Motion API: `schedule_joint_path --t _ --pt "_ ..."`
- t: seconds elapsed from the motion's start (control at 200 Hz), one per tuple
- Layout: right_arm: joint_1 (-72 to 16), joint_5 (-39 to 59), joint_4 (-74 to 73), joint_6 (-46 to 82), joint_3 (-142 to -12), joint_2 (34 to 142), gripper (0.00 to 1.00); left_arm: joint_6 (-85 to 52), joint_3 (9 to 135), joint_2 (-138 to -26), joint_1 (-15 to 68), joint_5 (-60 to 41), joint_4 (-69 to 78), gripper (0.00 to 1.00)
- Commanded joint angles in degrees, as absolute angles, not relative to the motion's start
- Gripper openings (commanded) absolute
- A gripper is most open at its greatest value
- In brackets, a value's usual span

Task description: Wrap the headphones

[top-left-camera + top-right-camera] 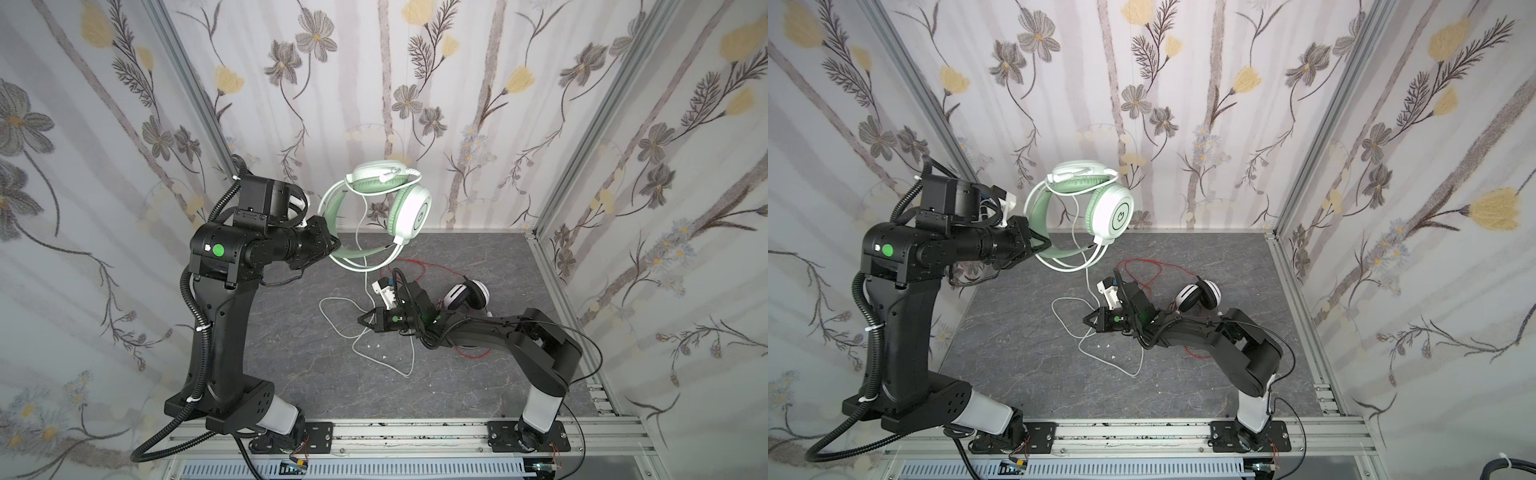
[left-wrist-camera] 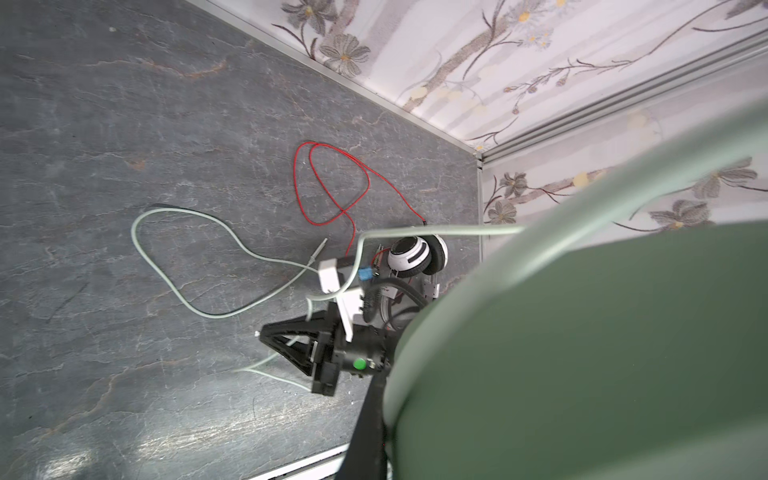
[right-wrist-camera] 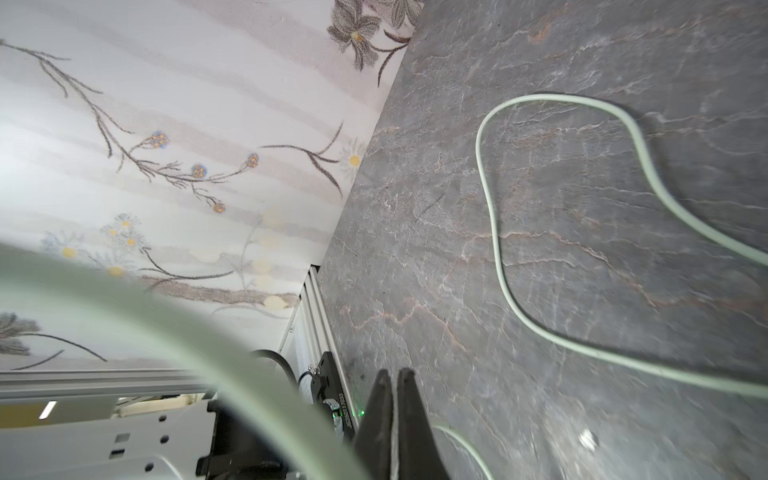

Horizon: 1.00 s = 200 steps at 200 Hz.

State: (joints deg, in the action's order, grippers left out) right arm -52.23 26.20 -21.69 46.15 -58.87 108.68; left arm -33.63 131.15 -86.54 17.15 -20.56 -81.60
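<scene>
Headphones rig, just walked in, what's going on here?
The left hand holds the mint green headset up off the table by its headband. Its green cable trails down and loops over the table. The right hand is low at that cable with its jaws shut; whether the cable is pinched is not clear. The white-and-black headset lies on the table behind the right arm, its red cable loose.
</scene>
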Motion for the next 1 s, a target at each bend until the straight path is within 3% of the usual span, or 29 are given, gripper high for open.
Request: schedule_joint_path --t 0.0,0.245,0.375,0.684,0.849,0.994 --pt "-54.3 18.4 0.6 33.9 -58.8 99.6 0.00 -33.0 126.6 -86.4 17.0 -16.6 -79.4 0.00" --pt "-58.5 -3.2 27.7 25.7 -57.8 79.5 0.00 -33.0 119.6 -88.9 17.0 -7.4 -77.1 0.00" --pt "-60.1 -12.5 38.0 24.0 -61.8 74.9 0.00 -33.1 119.5 -91.7 17.0 -7.0 -77.7 0.00" --pt "-62.3 -33.1 54.9 11.1 -79.3 77.7 0.00 -29.0 119.4 -95.9 22.5 7.7 -87.2 0.00" --pt "-62.5 -41.7 56.5 3.6 -86.5 81.5 0.00 -28.3 115.1 -95.1 26.7 14.7 -89.4 0.00" --pt "-64.7 -45.2 55.2 -2.5 -91.2 84.0 0.00 -29.7 111.3 -94.7 28.2 14.8 -88.9 0.00"
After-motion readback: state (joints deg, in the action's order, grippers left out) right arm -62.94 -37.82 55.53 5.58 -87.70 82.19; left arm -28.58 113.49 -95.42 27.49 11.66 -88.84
